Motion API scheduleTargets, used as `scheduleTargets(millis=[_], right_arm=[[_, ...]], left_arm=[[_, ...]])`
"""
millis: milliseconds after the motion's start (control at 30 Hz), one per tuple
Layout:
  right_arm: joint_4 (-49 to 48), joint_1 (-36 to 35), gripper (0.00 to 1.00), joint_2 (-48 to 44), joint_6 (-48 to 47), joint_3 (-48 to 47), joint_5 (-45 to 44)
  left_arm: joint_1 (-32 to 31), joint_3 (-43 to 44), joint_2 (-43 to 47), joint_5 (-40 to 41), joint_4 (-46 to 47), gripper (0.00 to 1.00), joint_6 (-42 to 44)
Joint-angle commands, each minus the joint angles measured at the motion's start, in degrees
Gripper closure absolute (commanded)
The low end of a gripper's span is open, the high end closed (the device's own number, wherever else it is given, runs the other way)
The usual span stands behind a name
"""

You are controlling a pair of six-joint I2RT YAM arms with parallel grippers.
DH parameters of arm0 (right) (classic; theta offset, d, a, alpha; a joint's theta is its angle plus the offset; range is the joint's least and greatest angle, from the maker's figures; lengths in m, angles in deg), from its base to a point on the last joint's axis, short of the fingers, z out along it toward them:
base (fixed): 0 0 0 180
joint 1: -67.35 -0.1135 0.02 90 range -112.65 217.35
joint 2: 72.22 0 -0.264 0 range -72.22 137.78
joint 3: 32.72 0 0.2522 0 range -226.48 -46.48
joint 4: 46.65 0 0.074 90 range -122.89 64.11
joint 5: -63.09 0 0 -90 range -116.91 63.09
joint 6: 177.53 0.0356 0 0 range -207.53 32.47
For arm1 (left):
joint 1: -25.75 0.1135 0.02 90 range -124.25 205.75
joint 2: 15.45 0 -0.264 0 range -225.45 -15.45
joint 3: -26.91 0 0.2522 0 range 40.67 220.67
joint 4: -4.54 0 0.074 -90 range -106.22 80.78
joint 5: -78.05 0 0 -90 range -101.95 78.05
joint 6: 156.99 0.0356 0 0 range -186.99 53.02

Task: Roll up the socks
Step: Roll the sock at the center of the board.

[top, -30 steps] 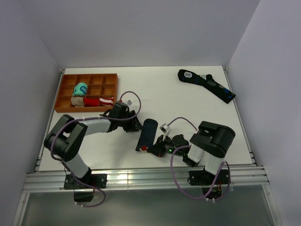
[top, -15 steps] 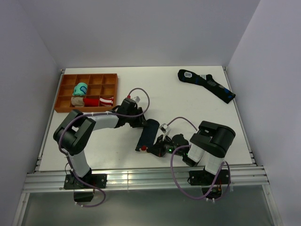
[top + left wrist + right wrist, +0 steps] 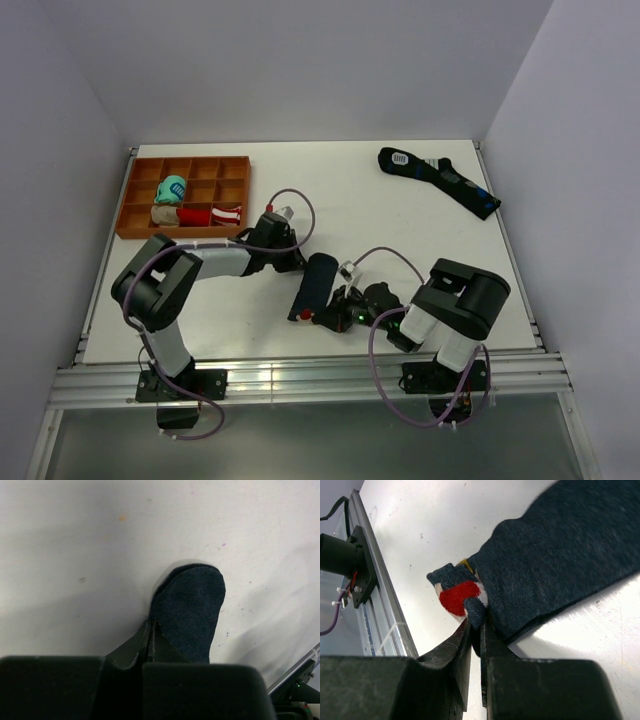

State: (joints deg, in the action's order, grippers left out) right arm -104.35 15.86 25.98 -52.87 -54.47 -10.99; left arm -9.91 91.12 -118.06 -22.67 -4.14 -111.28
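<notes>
We see the navy socks [image 3: 315, 285] flat on the worktop [image 3: 400, 210], long axis running near-to-far between the arms, left tool [image 3: 298, 264] pinched shut on the rounded far end, right tool [image 3: 322, 318] clamped on the near red-patch end.

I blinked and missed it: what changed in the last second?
The left gripper swung right to the far end of the socks and closed on it. The right gripper stayed clamped on the near end; the socks, long sock and tray did not move.
</notes>
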Motion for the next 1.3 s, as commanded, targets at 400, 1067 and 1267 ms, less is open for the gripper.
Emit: scheduleTargets(millis=[400, 1067, 1267], right_arm=[[29.44, 0.42, 0.92, -8.54, -3.71, -7.57, 0.6], [74.09, 7.8, 0.93, -1.61, -6.53, -32.34, 11.85], [84.72, 8.59, 0.94, 4.2, -10.13, -40.87, 11.59]], left_arm=[[7.09, -13.89, 10.76, 12.28, -7.37, 1.0, -3.51], [9.12, -19.95, 14.1, 11.25, 1.06, 0.99, -6.77], [9.03, -22.33, 16.03, 10.46, 5.46, 1.0, -6.42]])
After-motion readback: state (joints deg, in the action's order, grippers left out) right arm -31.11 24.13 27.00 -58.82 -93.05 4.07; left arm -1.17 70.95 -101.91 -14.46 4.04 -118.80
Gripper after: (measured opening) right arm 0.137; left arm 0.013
